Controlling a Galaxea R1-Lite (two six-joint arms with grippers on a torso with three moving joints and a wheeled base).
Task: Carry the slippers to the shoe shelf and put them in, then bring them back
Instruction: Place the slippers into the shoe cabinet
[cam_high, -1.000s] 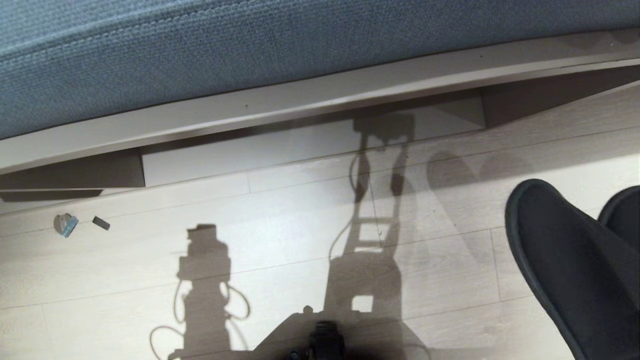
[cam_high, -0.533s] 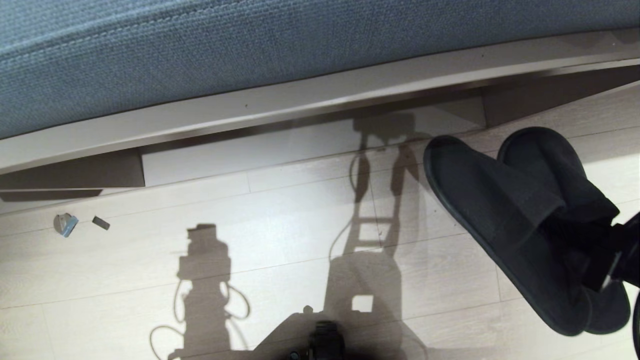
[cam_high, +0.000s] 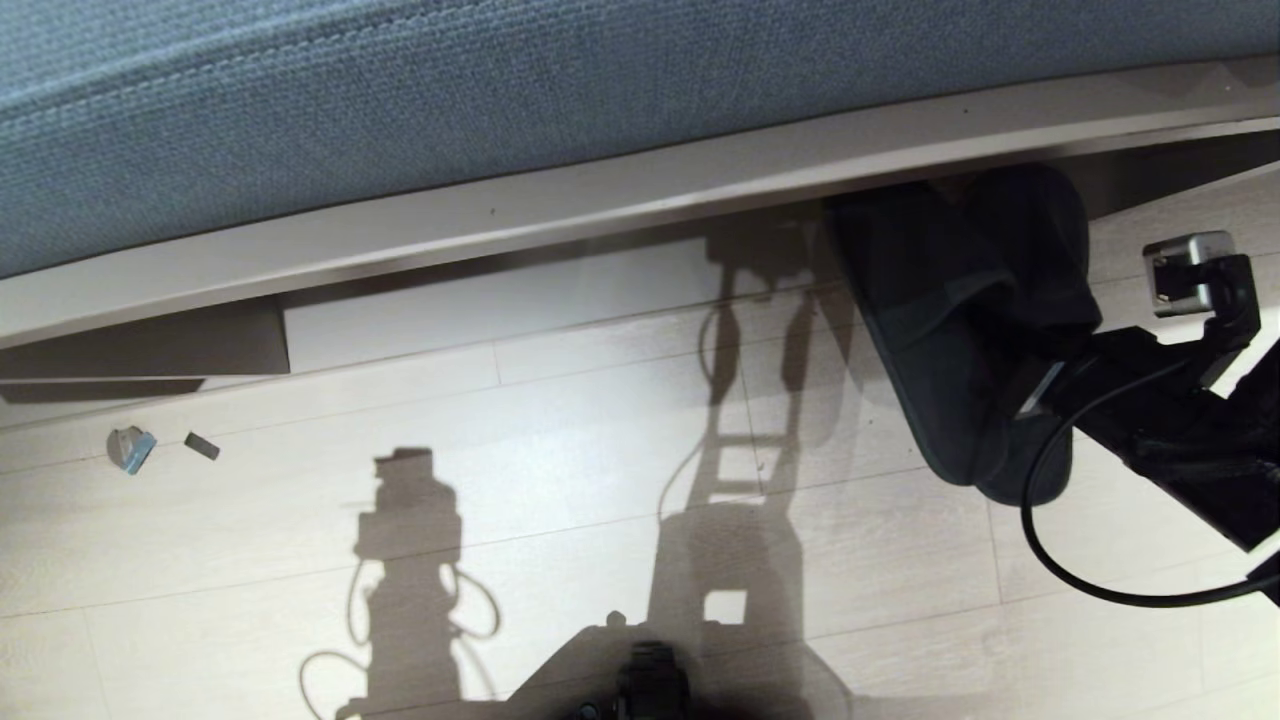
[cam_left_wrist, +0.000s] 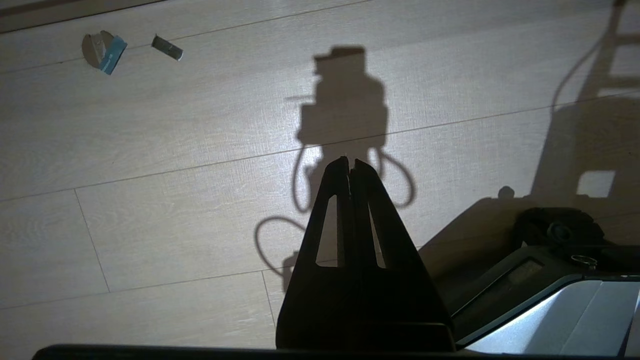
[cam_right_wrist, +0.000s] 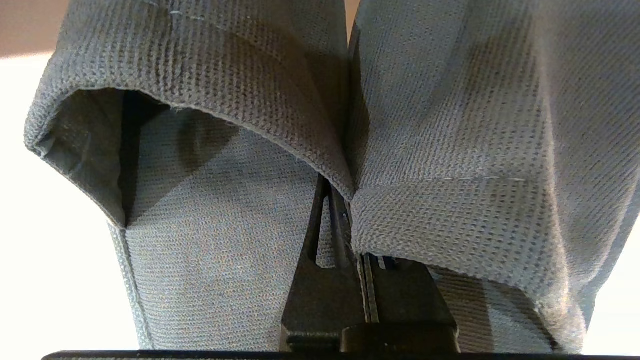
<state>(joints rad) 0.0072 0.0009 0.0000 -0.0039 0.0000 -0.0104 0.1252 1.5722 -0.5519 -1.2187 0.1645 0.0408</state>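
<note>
Two soft grey-blue fabric slippers (cam_high: 965, 320), charcoal-dark in the shadow, sit in the right part of the head view, pressed side by side. Their rounded toes point up the frame, leaning slightly left, reaching the dark mouth of the low taupe laminate shoe shelf (cam_high: 1150, 170) under the pale front edge of the bench unit; whether the toes are already inside the opening I cannot tell. Their heel ends hang lower in the frame over the pale plank floor (cam_high: 500, 500).

The right pincer (cam_high: 1040, 395) enters from the right edge on its black arm, with a black cable looping below it, and meets the pair at the heel openings. In the right wrist view the right pincer's fingers (cam_right_wrist: 325, 235) are pressed together on the inner walls of both slippers (cam_right_wrist: 440, 150), one slipper to each side, so the pair is clamped where the two collars touch.

The left pincer (cam_left_wrist: 350, 162) shows only in the left wrist view, hanging above bare floor with its two black fingers closed tip to tip and nothing between them. Near the upper left of that view lie a small round grey-and-blue scrap (cam_left_wrist: 102, 50) and a little dark strip (cam_left_wrist: 167, 47). A blue-grey woven cushion (cam_high: 450, 100) fills the top of the head view.
</note>
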